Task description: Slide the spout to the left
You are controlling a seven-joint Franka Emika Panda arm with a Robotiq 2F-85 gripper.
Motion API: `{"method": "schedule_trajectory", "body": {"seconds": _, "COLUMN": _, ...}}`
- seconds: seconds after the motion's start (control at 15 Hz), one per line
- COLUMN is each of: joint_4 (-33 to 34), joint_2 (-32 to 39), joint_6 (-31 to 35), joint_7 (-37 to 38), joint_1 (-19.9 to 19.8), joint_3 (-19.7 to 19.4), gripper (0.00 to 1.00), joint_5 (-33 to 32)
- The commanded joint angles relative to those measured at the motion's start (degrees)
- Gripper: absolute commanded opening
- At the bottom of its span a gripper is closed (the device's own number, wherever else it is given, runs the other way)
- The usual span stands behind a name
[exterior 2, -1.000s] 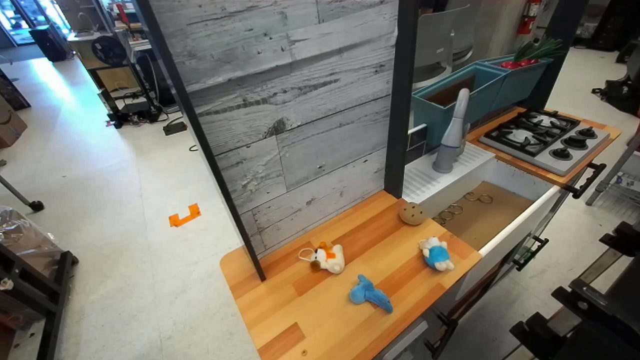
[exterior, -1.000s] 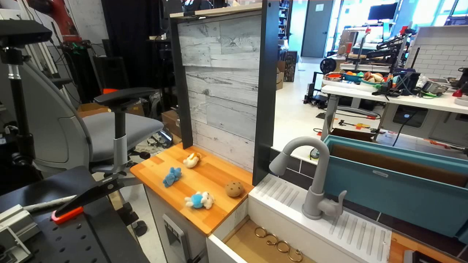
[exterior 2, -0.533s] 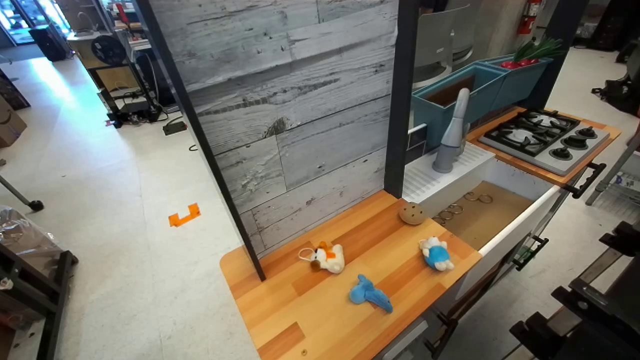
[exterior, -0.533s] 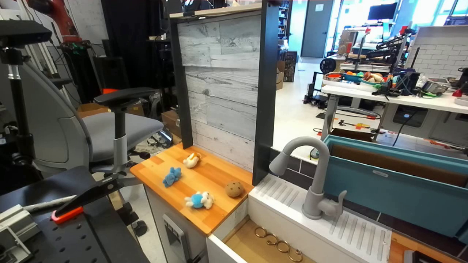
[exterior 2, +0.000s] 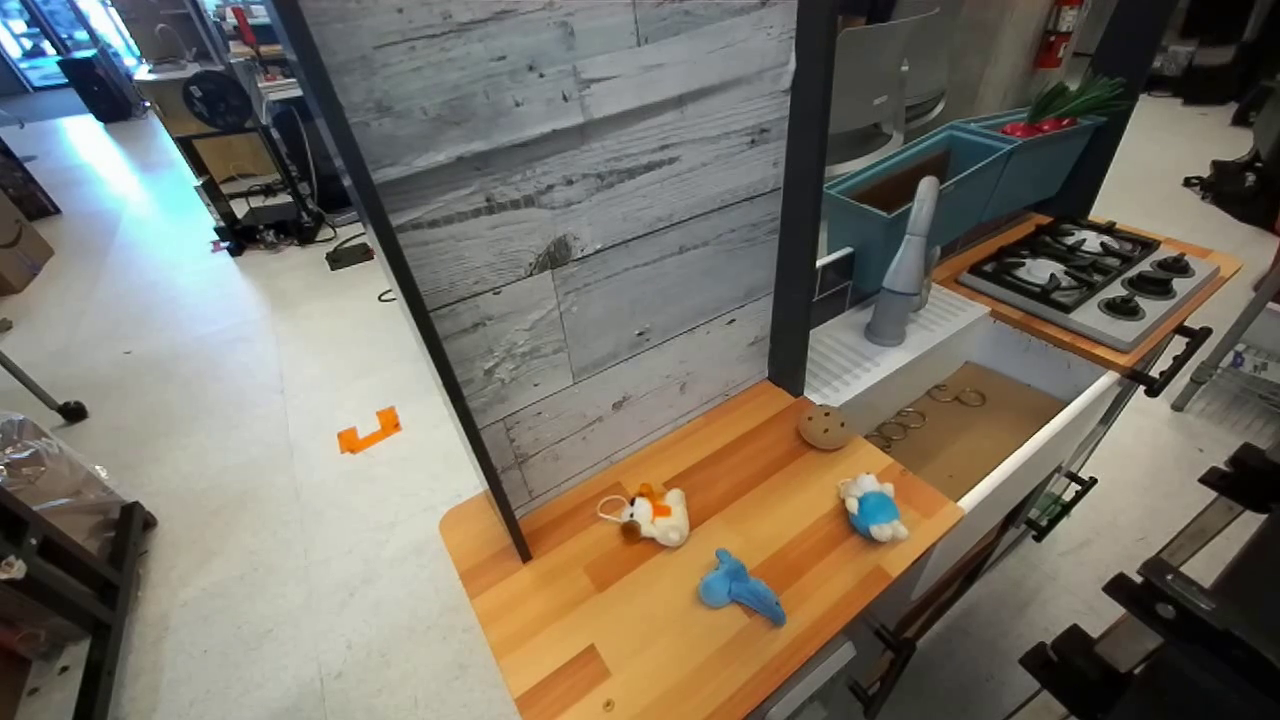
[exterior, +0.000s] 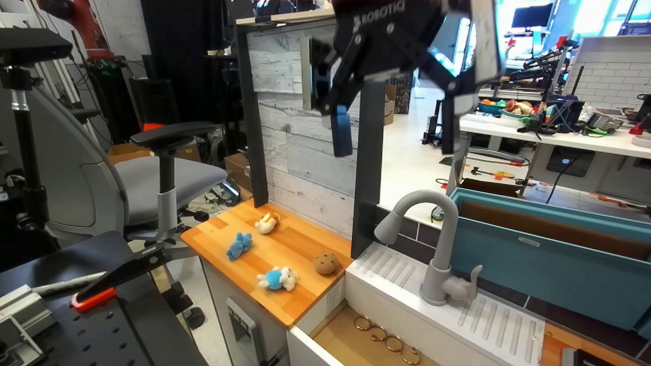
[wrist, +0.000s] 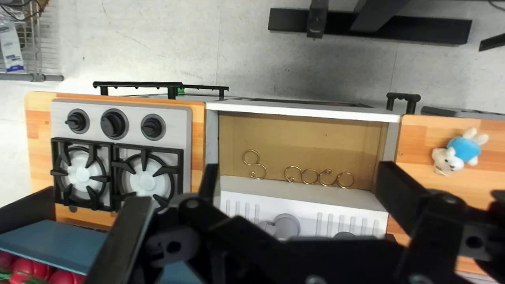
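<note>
Over the white sink (wrist: pixel 296 134), the black gripper (exterior: pixel 395 145) lettered "ROBOTIQ" is hanging downward, its jaws standing wide apart. Below, the grey faucet spout (exterior: pixel 449 223) is arching along the ribbed ledge (exterior: pixel 389 267) toward the wooden tabletop (exterior: pixel 290 246). Curled gold wires (wrist: pixel 310 184) are lying in the sink; radishes (wrist: pixel 29 272) are sitting in a teal planter (wrist: pixel 59 242).

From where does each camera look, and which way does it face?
An exterior view: raised near the sink, facing down at spout and counter; the open gripper hangs at the top.
An exterior view: raised near the counter, facing across it toward sink and stove; no gripper shows.
Wrist view: behind the fingers, which enter from the bottom, facing down over sink and stove.
Both exterior views share spout and counter.
</note>
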Motion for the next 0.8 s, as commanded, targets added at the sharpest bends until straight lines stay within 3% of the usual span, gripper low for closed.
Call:
{"method": "schedule_trajectory", "body": {"seconds": 0.0, "joint_4": -0.72, "joint_2": 5.36, "joint_6": 10.35, "joint_7": 6.18, "joint_1": 0.61, "joint_3": -0.12, "gripper": 1.00, "joint_5": 1.03}}
{"method": "schedule_trajectory", "body": {"seconds": 0.4, "joint_4": -3.04, "joint_2": 13.83, "joint_6": 34.02, "joint_7": 14.20, "joint_1": 3.37, "joint_3": -3.55, "gripper": 1.00, "joint_5": -1.69}}
{"method": "schedule_trajectory", "body": {"seconds": 0.6, "joint_4": -3.89, "joint_2": 18.42, "joint_6": 48.35, "joint_7": 18.88, "joint_1": 10.25, "joint_3": -11.73, "gripper": 1.00, "joint_5": -5.69}}
{"method": "schedule_trajectory", "body": {"seconds": 0.73, "joint_4": -3.01, "joint_2": 22.25, "joint_6": 54.28, "joint_7": 23.14, "joint_1": 13.81, "joint_3": -15.94, "gripper": 1.00, "joint_5": -7.27}}
